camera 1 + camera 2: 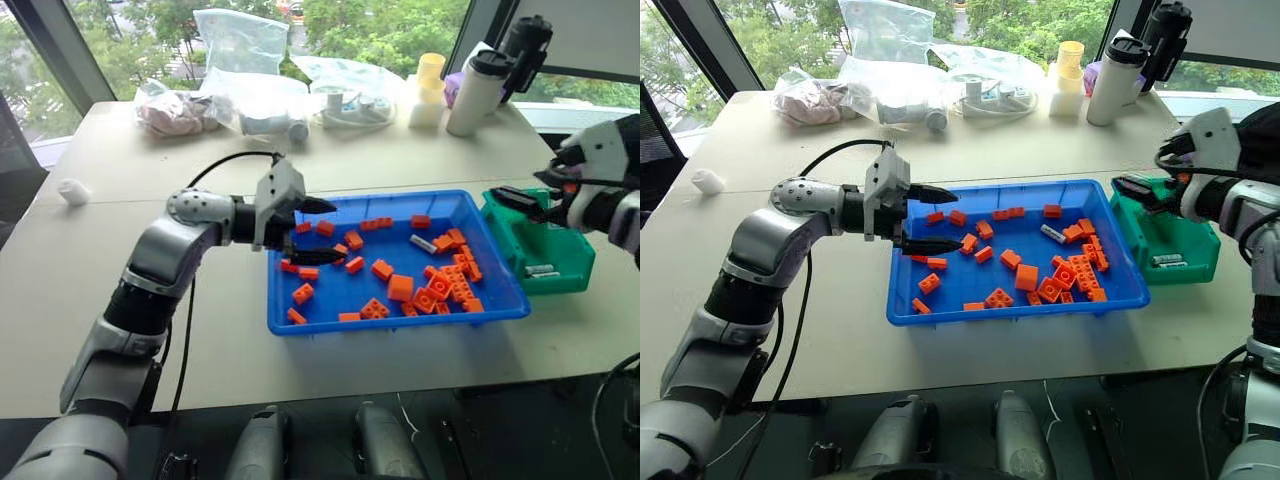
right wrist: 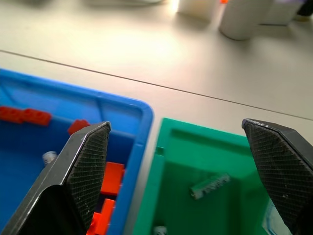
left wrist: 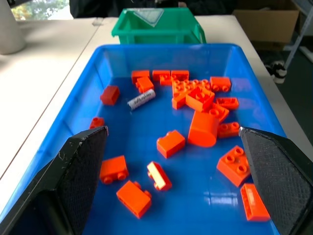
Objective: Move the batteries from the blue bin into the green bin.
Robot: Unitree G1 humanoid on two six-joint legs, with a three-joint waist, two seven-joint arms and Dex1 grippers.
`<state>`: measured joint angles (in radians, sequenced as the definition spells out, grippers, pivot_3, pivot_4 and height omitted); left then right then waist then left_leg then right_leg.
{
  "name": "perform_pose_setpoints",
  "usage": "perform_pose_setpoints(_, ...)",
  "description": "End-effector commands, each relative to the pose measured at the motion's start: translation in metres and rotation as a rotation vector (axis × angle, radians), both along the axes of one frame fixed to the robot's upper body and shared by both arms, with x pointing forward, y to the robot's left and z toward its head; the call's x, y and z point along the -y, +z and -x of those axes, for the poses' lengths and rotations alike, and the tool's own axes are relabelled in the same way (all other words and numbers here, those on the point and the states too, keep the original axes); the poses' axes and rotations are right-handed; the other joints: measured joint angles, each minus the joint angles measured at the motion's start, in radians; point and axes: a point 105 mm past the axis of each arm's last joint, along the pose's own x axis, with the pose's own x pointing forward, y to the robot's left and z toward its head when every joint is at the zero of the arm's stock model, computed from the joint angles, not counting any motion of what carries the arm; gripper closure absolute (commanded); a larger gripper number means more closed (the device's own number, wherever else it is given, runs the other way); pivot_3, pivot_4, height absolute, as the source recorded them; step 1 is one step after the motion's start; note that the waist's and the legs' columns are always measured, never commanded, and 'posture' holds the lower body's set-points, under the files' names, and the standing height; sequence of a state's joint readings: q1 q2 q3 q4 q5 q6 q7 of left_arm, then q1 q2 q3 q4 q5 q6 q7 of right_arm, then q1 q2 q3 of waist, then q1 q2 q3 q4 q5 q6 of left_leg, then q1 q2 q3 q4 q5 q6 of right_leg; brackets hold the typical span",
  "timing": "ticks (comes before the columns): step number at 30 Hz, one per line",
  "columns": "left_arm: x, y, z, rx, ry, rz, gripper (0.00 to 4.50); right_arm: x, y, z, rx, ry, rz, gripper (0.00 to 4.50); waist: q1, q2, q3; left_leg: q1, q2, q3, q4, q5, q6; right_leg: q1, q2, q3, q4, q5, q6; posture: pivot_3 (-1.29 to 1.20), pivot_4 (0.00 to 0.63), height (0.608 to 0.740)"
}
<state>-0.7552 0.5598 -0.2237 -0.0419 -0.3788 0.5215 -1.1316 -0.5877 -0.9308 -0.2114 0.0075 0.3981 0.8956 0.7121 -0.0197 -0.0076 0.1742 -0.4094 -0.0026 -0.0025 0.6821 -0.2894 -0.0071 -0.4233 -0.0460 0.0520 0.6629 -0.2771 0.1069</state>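
Observation:
The blue bin (image 1: pixel 390 322) lies mid-table, scattered with orange bricks (image 1: pixel 400 287). One silver battery (image 1: pixel 423 243) rests among them toward the bin's far right; the left wrist view shows this battery (image 3: pixel 141 99) lying flat. My left gripper (image 1: pixel 335 232) hovers open over the bin's left end, pointing right, with nothing between its fingers. The green bin (image 1: pixel 570 275) stands against the blue bin's right side, with a battery (image 2: pixel 209 185) on its floor and another battery end (image 2: pixel 159 230) nearby. My right gripper (image 1: pixel 535 185) is open and empty above the green bin's far-left part.
Along the table's far edge stand a white bottle (image 1: pixel 473 90), a dark flask (image 1: pixel 527 45), a yellow-capped container (image 1: pixel 428 90) and clear plastic bags (image 1: pixel 240 95). A small white object (image 1: pixel 73 191) lies at the far left. A black cable (image 1: pixel 225 160) trails from my left arm.

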Motion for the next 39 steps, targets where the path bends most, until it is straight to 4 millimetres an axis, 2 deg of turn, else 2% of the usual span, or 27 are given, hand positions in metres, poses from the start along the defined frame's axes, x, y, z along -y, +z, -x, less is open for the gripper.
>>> perform_pose_setpoints(1,-0.007,0.002,0.007,0.047,-0.014,-0.063,0.00,-0.032,-0.010,0.000,-0.036,0.187,0.050,0.06,0.006,0.000,0.000,0.000,0.000,0.000,0.000,0.000,0.000,0.000,0.000,0.000,0.000,0.000,0.000,0.00,0.150,0.740)
perform_pose_setpoints(7,-0.020,0.000,0.010,0.062,0.034,-0.100,0.00,-0.049,-0.043,-0.012,-0.137,0.314,0.133,0.06,0.009,0.000,0.000,-0.001,-0.002,0.000,0.001,0.000,0.000,0.000,-0.003,0.000,-0.001,0.000,0.000,0.00,0.150,0.740)
perform_pose_setpoints(12,-0.022,-0.001,0.013,0.054,0.059,-0.094,0.00,-0.059,-0.065,-0.025,-0.192,0.377,0.149,0.06,0.003,0.000,0.000,-0.001,-0.001,0.000,0.001,0.000,0.000,0.000,-0.002,0.000,0.000,0.000,0.000,0.00,0.150,0.740)
perform_pose_setpoints(17,-0.022,-0.002,0.014,0.052,0.072,-0.091,0.00,-0.060,-0.089,-0.032,-0.285,0.402,0.164,0.06,0.005,0.000,0.000,-0.001,-0.001,0.000,0.001,0.000,0.000,0.000,-0.002,0.000,0.000,0.000,0.000,0.00,0.150,0.740)
perform_pose_setpoints(20,-0.024,-0.002,0.014,0.053,0.079,-0.095,0.00,-0.055,-0.098,-0.036,-0.329,0.377,0.175,0.98,0.006,0.000,0.000,-0.001,-0.001,0.000,0.001,0.000,0.000,0.000,-0.002,0.000,0.000,0.000,0.000,0.00,0.150,0.740)
perform_pose_setpoints(25,-0.026,-0.003,0.015,0.052,0.090,-0.099,0.00,-0.052,-0.099,-0.041,-0.346,0.354,0.186,3.45,0.004,0.000,0.000,-0.001,-0.001,0.000,0.001,0.000,0.000,0.000,-0.002,-0.001,0.000,0.000,0.000,0.00,0.150,0.740)
perform_pose_setpoints(27,-0.025,-0.004,0.015,0.052,0.091,-0.099,0.00,-0.053,-0.095,-0.043,-0.327,0.352,0.183,4.43,0.004,0.000,0.000,-0.001,-0.001,0.000,0.001,0.000,0.000,0.000,-0.002,-0.001,0.000,0.000,0.000,0.00,0.150,0.740)
perform_pose_setpoints(32,-0.023,-0.003,0.014,0.055,0.088,-0.090,0.00,-0.055,-0.075,-0.049,-0.246,0.329,0.135,4.48,0.006,0.000,0.000,-0.001,-0.001,0.000,0.001,0.000,-0.001,0.000,-0.003,-0.001,0.000,0.000,0.000,0.00,0.150,0.740)
perform_pose_setpoints(34,-0.018,0.005,0.011,0.060,0.085,-0.039,0.00,-0.051,-0.035,-0.052,-0.106,0.279,0.030,4.48,0.008,0.001,0.001,-0.001,-0.001,0.000,0.001,0.000,-0.001,0.000,-0.003,-0.001,0.000,0.000,0.000,0.00,0.150,0.740)
perform_pose_setpoints(36,-0.014,0.012,0.010,0.064,0.077,-0.002,0.00,-0.033,0.007,-0.048,0.046,0.186,-0.081,4.48,0.010,0.001,0.001,-0.002,-0.002,0.000,0.001,0.000,-0.001,-0.001,-0.003,-0.001,0.001,0.000,0.000,0.00,0.150,0.740)
perform_pose_setpoints(38,-0.010,0.017,0.011,0.058,0.062,0.026,0.00,-0.012,0.029,-0.041,0.140,0.077,-0.124,4.48,0.013,0.001,0.001,-0.002,-0.002,0.000,0.001,0.000,-0.001,-0.001,-0.003,-0.001,0.001,0.000,0.000,0.00,0.150,0.740)
perform_pose_setpoints(39,-0.008,0.019,0.012,0.050,0.053,0.041,0.00,-0.003,0.033,-0.038,0.157,0.027,-0.135,4.48,0.013,0.001,0.001,-0.002,-0.002,-0.001,0.001,0.000,-0.001,-0.001,-0.004,-0.001,0.000,0.000,0.000,0.00,0.150,0.740)
